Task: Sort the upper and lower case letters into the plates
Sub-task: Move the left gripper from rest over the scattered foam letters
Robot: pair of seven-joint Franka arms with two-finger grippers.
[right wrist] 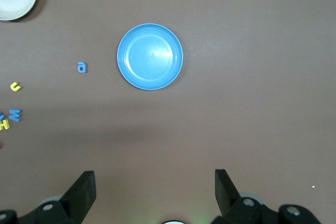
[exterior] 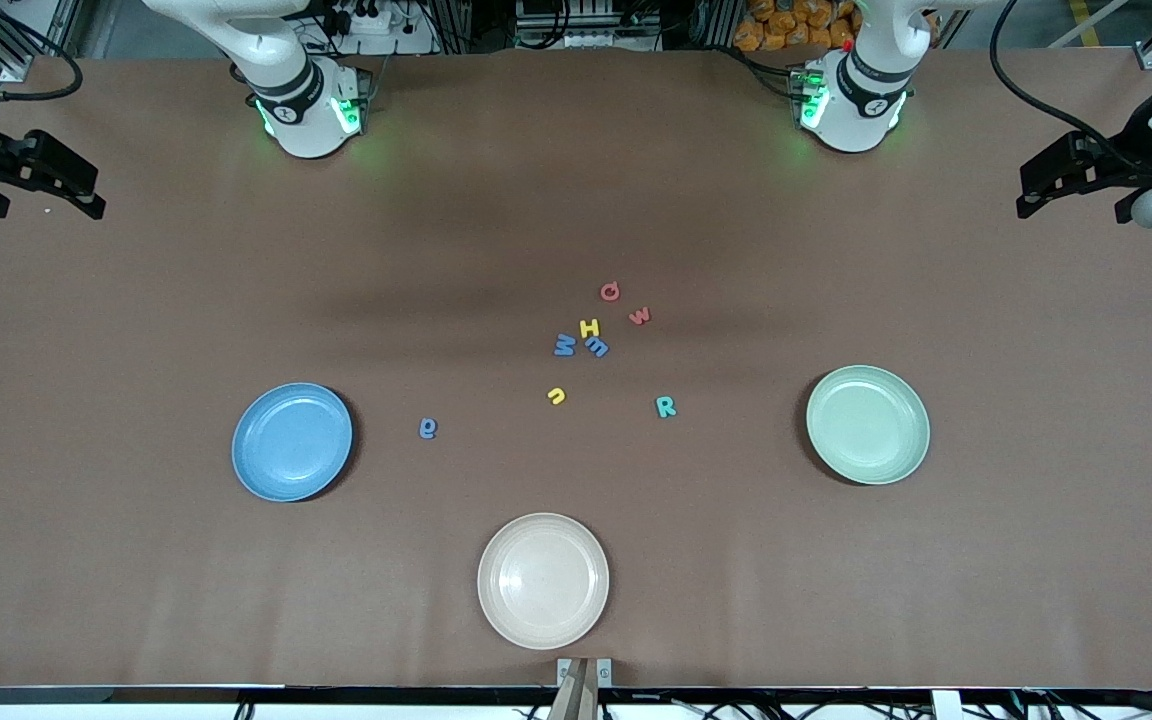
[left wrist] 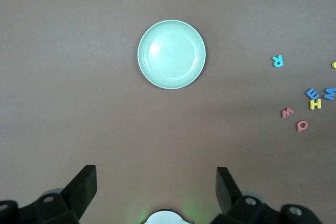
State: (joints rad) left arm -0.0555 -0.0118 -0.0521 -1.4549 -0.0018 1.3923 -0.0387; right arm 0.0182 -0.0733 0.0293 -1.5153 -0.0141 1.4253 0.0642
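Clock face laid flat on the brown bench (exterior: 136, 600), centred on the letter cluster, 6 o'clock toward the front camera.

1. Eight small flat foam letters, none sorted yet. Tight group at centre: yellow H (exterior: 590, 327), blue M (exterior: 564, 345), second blue letter (exterior: 597, 347) touching the H. At 1 o'clock: red Q (exterior: 610, 291), red w (exterior: 640, 316). At 6 o'clock: yellow c (exterior: 557, 396). At 4 o'clock: teal R (exterior: 666, 406). At 8 o'clock, apart: blue a (exterior: 427, 428).
2. Round shallow blue plastic plate (exterior: 291, 441), 8 o'clock, empty; probably set within the right arm's reach as one sorting bin.
3. Round shallow pale green plastic plate (exterior: 867, 424), 4 o'clock, empty; likely the matching bin for the left arm.
4. Round cream-beige plastic plate (exterior: 542, 580), 6 o'clock, empty.
5. Left end effector (left wrist: 156, 177): released, empty, raised over the bench's 3 o'clock end. Waits.
6. Right end effector (right wrist: 155, 178): released, empty, raised over the 9 o'clock end. Waits.
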